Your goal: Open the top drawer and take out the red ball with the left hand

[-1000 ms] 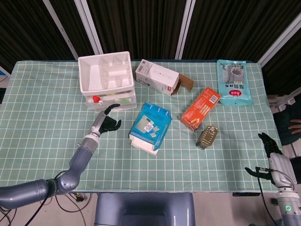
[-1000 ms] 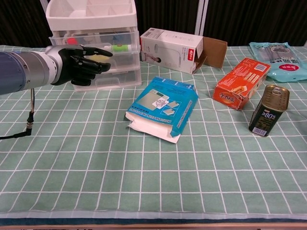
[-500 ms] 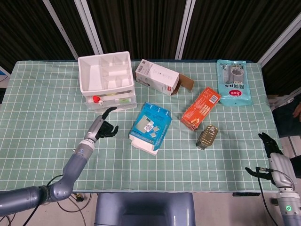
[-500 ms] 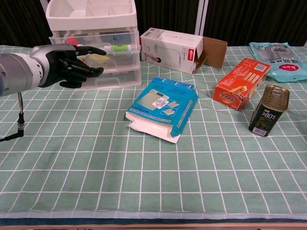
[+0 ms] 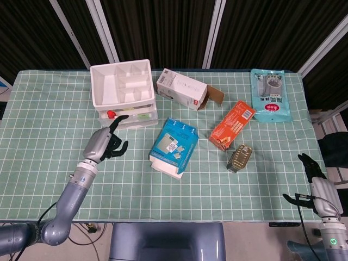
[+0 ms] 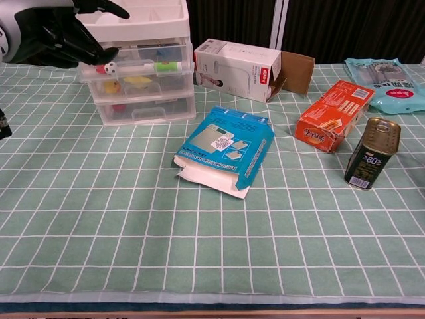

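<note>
At the near right edge of the green checked tabletop (image 5: pixel 49 157), the right hand (image 5: pixel 315 187) hangs beside the cloth with its dark fingers spread and nothing in them. Further in, the left hand (image 5: pixel 103 144) hovers over the left side of the tabletop, just in front of the drawer unit; its dark fingers are loosely curled apart, one reaching toward the top drawer front, and it holds nothing. In the chest view this hand (image 6: pixel 56 33) shows at the upper left, raised before the unit.

In the middle lies a flat blue carton with a white end (image 6: pixel 226 149). To its right stands a small olive-gold tin with a label (image 6: pixel 373 153), and just behind that lies a long orange box (image 6: pixel 334 114).

The white plastic three-drawer organiser with clear drawer fronts (image 5: pixel 124 89) sits at the left rear. The small red ball (image 5: pixel 110 115) lies at the left end of its top drawer, which is pushed out slightly. Beside the unit lies a white cardboard box with an open brown flap (image 5: pixel 187 90), and at the far right a teal foil packet (image 5: pixel 269 95).
</note>
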Motion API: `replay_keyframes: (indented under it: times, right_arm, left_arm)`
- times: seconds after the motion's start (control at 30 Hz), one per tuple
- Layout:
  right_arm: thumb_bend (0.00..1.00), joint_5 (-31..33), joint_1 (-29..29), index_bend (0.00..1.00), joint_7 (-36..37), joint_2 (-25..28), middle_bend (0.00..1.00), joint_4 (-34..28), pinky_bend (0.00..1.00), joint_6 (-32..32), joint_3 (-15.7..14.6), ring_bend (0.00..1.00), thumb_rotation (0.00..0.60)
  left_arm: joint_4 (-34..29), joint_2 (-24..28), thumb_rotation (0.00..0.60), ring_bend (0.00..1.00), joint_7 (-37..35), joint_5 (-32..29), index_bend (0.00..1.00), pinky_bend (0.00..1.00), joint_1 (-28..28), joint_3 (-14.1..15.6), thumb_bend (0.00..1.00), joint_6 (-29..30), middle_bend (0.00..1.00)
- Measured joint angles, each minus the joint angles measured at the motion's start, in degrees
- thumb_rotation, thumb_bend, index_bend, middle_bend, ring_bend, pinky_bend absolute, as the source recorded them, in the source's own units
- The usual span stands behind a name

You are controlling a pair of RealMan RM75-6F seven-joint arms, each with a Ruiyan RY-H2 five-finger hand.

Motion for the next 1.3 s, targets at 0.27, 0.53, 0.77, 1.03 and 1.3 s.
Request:
replay_keyframes:
  times: [0.27,0.53,0.77,1.03,1.3]
  right_arm:
    - [0.09,-0.1,0.1,0.0,0.1,0.1,0.0,0.1,0.22,-0.4,-0.1,0.0,0.6]
    - [0.08,0.1,0.1,0.0,0.1,0.2,0.0,0.0,0.22,-0.6,-0.2,0.0,0.6]
    - [0.08,0.2,0.2,0.0,0.2,0.2,0.0,0.0,0.22,-0.6,-0.2,0.0,0.6]
    - [0.08,0.1,0.1,0.0,0.2,0.2,0.0,-0.1,0.22,-0.5,-0.2,0.0,0.6]
    - [0.09,0.1,0.1,0.0,0.1,0.1,0.0,-0.1,0.22,-0.4,-0.1,0.0,0.6]
  left_arm:
    - [0.4,2.0,0.6,1.0,13.3,-13.0,0.16,1.0,-3.9,-0.5,0.46,2.4,1.0]
    - [3.1,2.3,0.6,1.0,19.5,-24.4,0.17,1.0,-8.0,-0.2,0.46,2.1,1.0]
    - [4.9,1.9,0.6,1.0,20.6,-27.1,0.17,1.0,-9.4,-0.1,0.46,2.1,1.0]
    - [4.5,2.7,0.6,1.0,20.9,-29.7,0.23,1.0,-10.1,-0.1,0.46,1.3,1.0]
    - [2.1,4.4,0.6,1.0,19.7,-28.7,0.26,1.0,-9.6,0.3,0.46,0.3,1.0]
